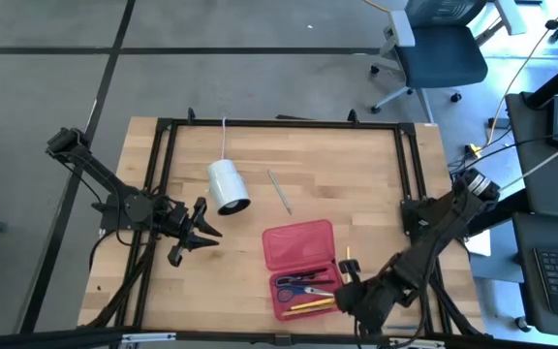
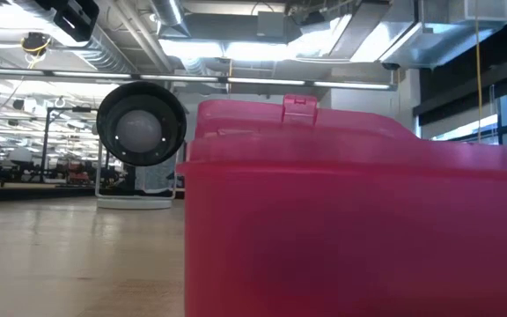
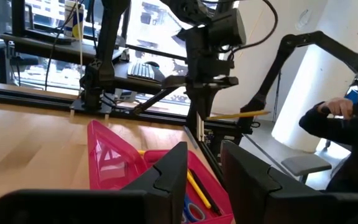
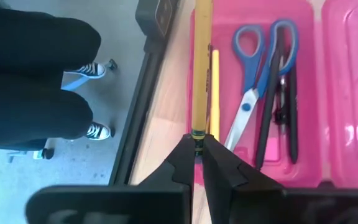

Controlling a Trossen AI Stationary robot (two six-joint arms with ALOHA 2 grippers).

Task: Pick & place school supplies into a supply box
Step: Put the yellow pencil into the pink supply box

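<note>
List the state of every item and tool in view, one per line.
Red case: open, lid tilted up.
Scissors: closed, lying in the case.
Yellow pencil: clamped by the right tool, over the case edge.
Green pencil: loose on the table.
White cylinder: a lamp's head, held up above the table.
Left tool: partly open, empty.
</note>
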